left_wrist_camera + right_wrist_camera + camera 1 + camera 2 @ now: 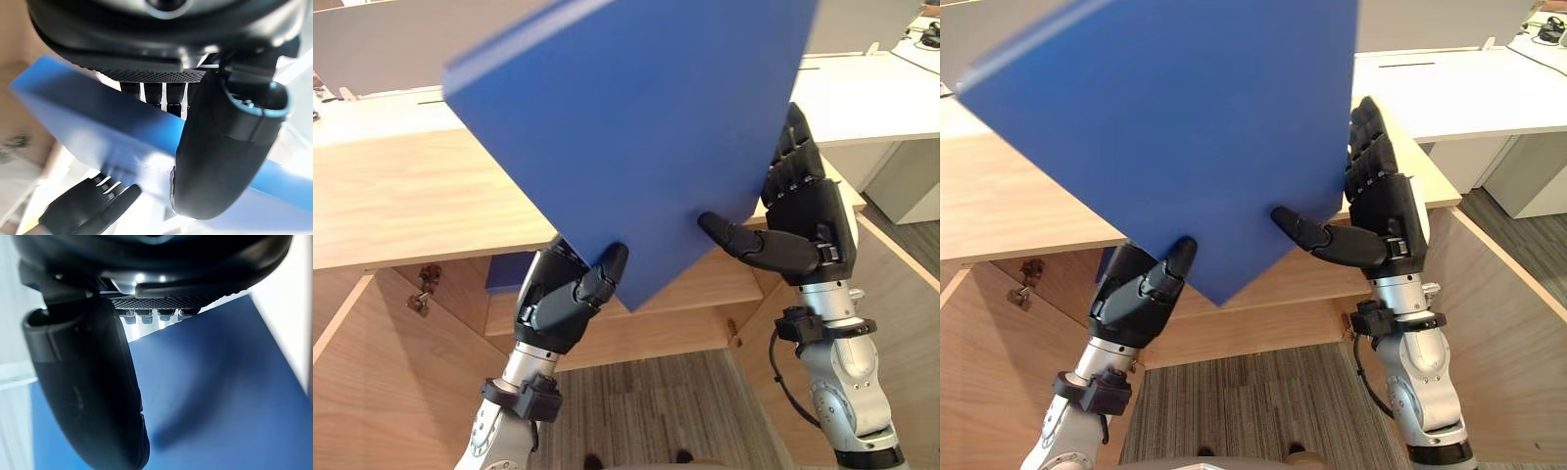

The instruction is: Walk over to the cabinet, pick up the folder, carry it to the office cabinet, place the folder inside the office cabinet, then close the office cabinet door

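A large blue folder [636,127] is held up, tilted, above the open wooden cabinet. My left hand [563,299] grips its lower left edge, with the thumb over the front face and the fingers behind. My right hand [803,215] holds the right edge; its thumb lies across the front near the bottom corner and its fingers run up behind. In the left wrist view the folder [88,122] sits pinched under the thumb [220,156]. In the right wrist view the thumb [88,391] presses on the blue cover [220,396].
The cabinet's wooden top [401,196] lies below and behind the folder. Its doors stand open at left [372,392] and right [901,323], and a shelf [715,284] shows inside with something blue [504,272] at its left. White desks [871,98] stand behind.
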